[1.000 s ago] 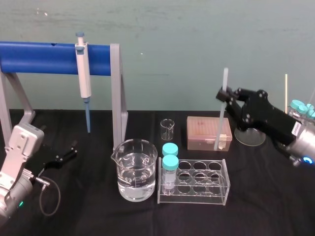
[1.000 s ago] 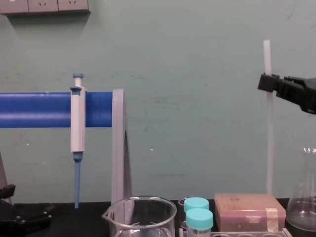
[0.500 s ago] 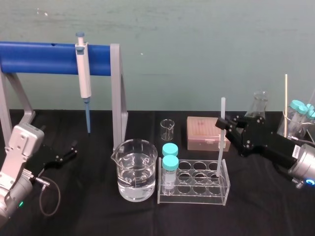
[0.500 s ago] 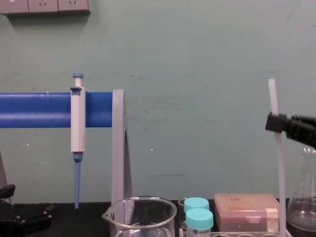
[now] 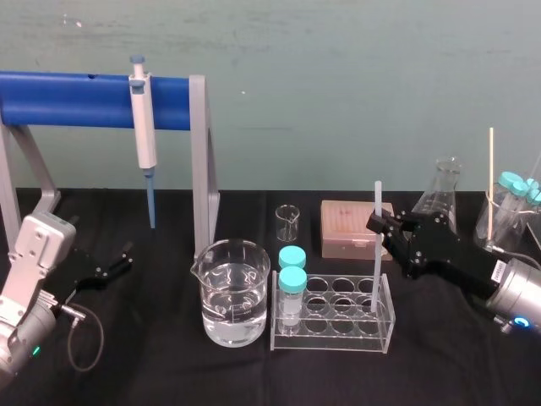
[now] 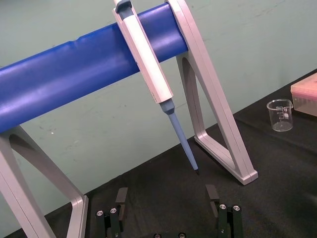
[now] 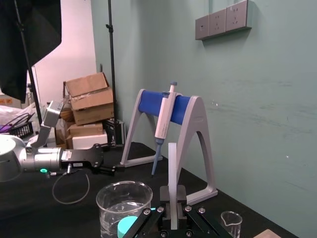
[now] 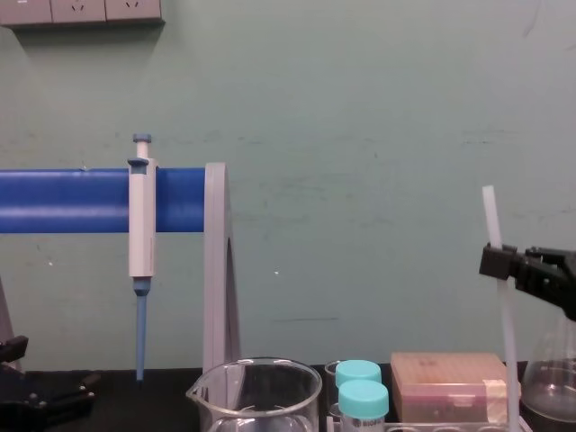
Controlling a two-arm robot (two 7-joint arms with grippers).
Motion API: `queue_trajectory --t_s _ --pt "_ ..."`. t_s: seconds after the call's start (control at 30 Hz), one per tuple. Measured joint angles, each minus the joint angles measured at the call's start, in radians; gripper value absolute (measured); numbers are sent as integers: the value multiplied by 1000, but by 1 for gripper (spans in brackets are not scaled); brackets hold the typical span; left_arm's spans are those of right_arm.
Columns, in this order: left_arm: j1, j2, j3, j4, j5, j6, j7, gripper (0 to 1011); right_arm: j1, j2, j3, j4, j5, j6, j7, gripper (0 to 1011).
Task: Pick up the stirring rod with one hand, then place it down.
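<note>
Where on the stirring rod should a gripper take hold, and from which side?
The upper shaft, approached level from the robot's right, as the right gripper holds it. The stirring rod stands upright with its lower end in the tube rack, whose walls block a low grip; capped tubes and a beaker crowd the left.

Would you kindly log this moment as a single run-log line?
right gripper: shut on rod | rod: upright, lower end in rack | left gripper: open, parked at left
</note>
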Motion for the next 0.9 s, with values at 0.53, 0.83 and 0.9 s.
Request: queue_trajectory --t_s 0.53,0.83,0.9 --pt "0 0 0 0 0 0 0 1000 8 -38 -24 88 -57 -63 20 69" --pt "0 0 0 0 0 0 0 1000 7 -49 -33 116 -93 -68 12 69" --pt "0 0 0 0 0 0 0 1000 6 -50 -33 119 -97 -68 9 69"
